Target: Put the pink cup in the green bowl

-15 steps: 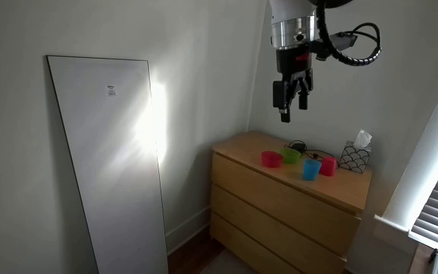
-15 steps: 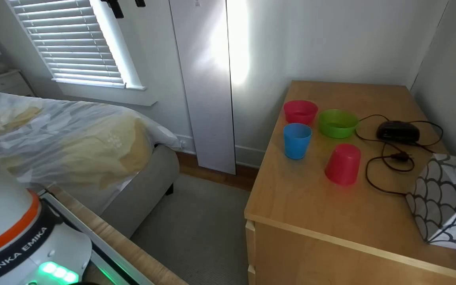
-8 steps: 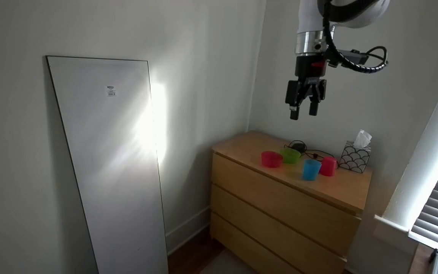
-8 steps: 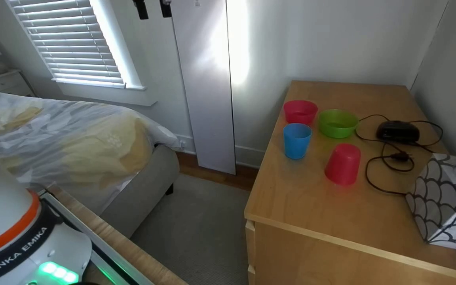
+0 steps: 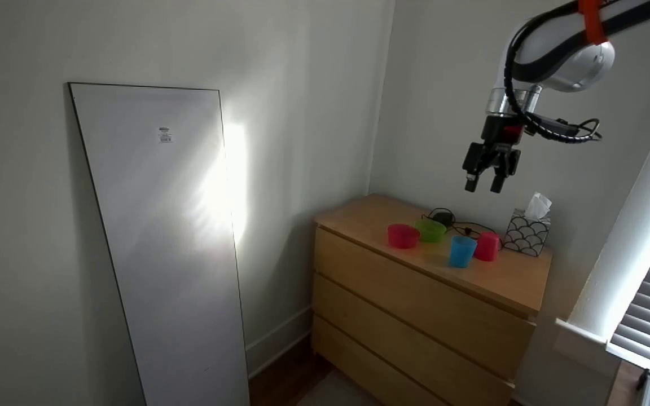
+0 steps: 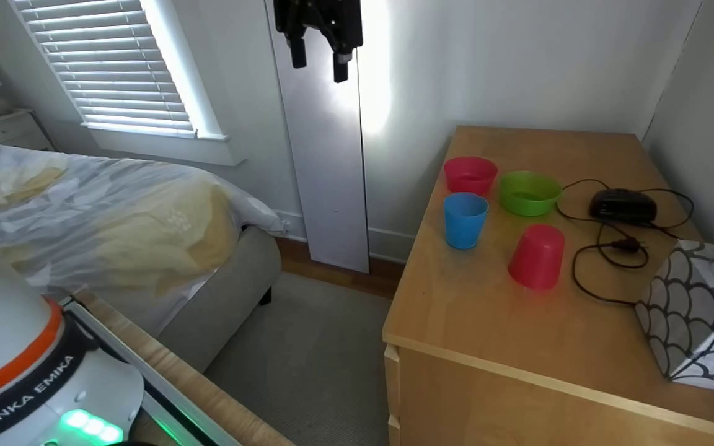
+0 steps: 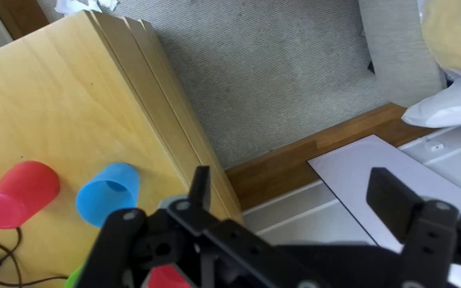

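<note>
One gripper (image 6: 320,71), lowered; one pink cup (image 6: 537,257), unmoved

Gripper: black, two fingers (image 7: 201,186), spread well apart. In the wrist view you see wooden floor (image 7: 278,172) and tall white panel (image 7: 354,176) between them. Since the frames half a second ago you have brought it down and toward the picture's right in both exterior views. In an exterior view where only the tips showed at the top edge, more of the gripper's body is now in sight, in front of the panel. It is raised, well apart from every vessel.

Arm (image 5: 548,39): white, with black cable. More of it shows than before; a red-orange band (image 5: 593,21) has come into view, and the gripper leans at a greater slant.

Pink cup: mouth down on the dresser top (image 6: 487,322), exactly where you had it earlier.

Green bowl (image 6: 529,193): low, mouth up, unmoved; near the pink cup and apart from it.

Blue cup (image 6: 465,220): mouth up, unmoved, near the pink cup.

Pink bowl (image 6: 470,175): mouth up, unmoved, just beside the green bowl; whether they touch, you cannot tell.

Black device (image 6: 622,206) and patterned tissue box (image 6: 682,316): same places as before.
</note>
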Motion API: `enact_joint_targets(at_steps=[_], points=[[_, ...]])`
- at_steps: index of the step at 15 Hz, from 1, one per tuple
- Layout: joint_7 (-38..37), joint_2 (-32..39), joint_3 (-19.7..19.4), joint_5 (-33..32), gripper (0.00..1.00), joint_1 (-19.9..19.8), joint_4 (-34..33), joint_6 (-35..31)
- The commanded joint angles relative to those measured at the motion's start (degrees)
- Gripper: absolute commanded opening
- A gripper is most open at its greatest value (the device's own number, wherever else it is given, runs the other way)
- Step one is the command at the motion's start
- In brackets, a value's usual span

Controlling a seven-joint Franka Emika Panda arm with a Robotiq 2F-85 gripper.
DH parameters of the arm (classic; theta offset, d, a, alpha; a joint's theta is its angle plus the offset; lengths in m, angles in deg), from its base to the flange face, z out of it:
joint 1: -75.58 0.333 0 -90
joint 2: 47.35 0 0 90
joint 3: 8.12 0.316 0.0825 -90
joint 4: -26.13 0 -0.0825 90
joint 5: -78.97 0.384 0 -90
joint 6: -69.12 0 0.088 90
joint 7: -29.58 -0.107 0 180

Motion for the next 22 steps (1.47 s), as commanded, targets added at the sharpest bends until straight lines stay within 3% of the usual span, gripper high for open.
enact_joint_targets(at_steps=[1, 9, 10, 22], points=[[2.2, 3.3, -3.7, 0.5, 1.0, -3.7, -3.5, -0.3], [-8.4, 18.4, -5.1, -0.6, 1.0, -7.4, -16.9, -0.9], [-5.2, 13.7, -5.0, 0.0, 1.0, -7.3, -13.0, -1.1], [-10.8, 27.8, -5.9, 0.2, 1.0, -8.9, -22.6, -0.8]])
